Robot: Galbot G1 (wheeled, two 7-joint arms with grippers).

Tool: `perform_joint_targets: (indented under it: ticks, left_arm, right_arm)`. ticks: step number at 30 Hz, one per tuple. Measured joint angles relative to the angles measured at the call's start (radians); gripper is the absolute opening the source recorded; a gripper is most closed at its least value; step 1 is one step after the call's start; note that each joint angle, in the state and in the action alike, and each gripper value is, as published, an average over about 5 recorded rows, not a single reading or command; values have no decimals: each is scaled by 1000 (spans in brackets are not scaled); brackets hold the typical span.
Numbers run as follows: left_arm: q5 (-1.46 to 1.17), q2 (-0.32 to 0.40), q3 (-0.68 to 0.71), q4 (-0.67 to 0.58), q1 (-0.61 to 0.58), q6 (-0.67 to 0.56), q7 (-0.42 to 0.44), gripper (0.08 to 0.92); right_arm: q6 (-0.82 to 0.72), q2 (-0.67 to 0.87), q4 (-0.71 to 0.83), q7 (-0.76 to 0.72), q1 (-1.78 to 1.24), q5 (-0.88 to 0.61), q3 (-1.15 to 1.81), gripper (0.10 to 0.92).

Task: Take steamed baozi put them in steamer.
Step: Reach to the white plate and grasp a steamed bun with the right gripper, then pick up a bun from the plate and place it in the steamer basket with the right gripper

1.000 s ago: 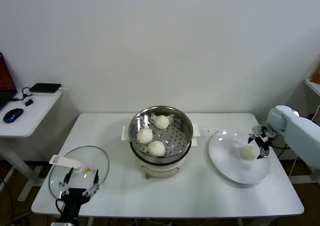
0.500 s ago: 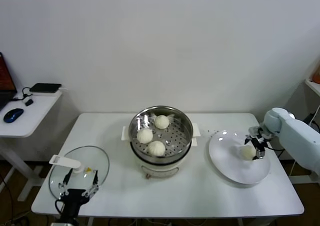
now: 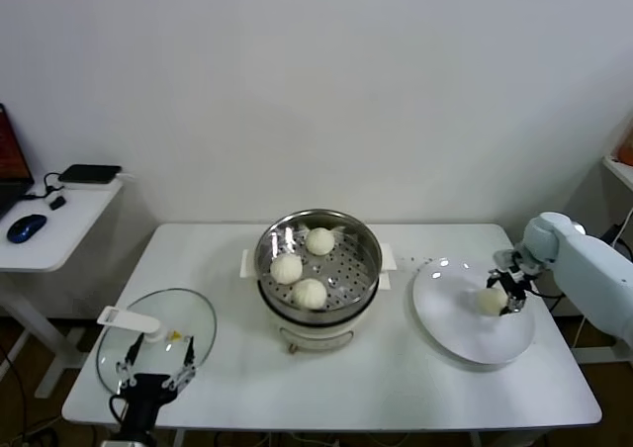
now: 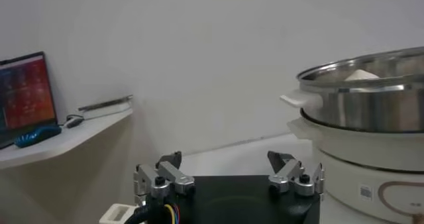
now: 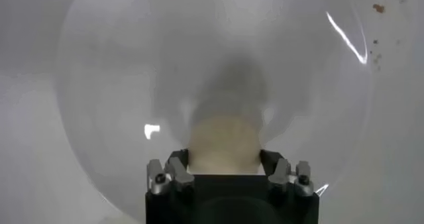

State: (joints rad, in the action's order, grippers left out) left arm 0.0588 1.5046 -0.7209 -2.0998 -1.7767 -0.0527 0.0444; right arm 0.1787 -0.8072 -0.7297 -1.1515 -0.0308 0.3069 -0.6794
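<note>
The right end effector [image 3: 507, 296] is closing around one steamed baozi [image 3: 492, 301] on the white plate [image 3: 465, 328] near the table's right edge. Three baozi [image 3: 287, 268] sit in the steamer [image 3: 318, 231] at the table's middle, while the left end effector [image 3: 156, 362] hangs released over the glass lid [image 3: 193, 320] at the front left corner
</note>
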Motion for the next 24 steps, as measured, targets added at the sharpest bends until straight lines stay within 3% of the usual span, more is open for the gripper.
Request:
perform_joint_targets:
  ticks: [11,24]
  left_arm:
    - [1,1,1,5,2,-6,-2,823]
    - [7,8,14,3,0,-13,-5,823]
  right_arm:
    - [-43,30,-45,-8,58,-97,-72,677]
    - [-214,43,-176,-8,380,-503,-404,670]
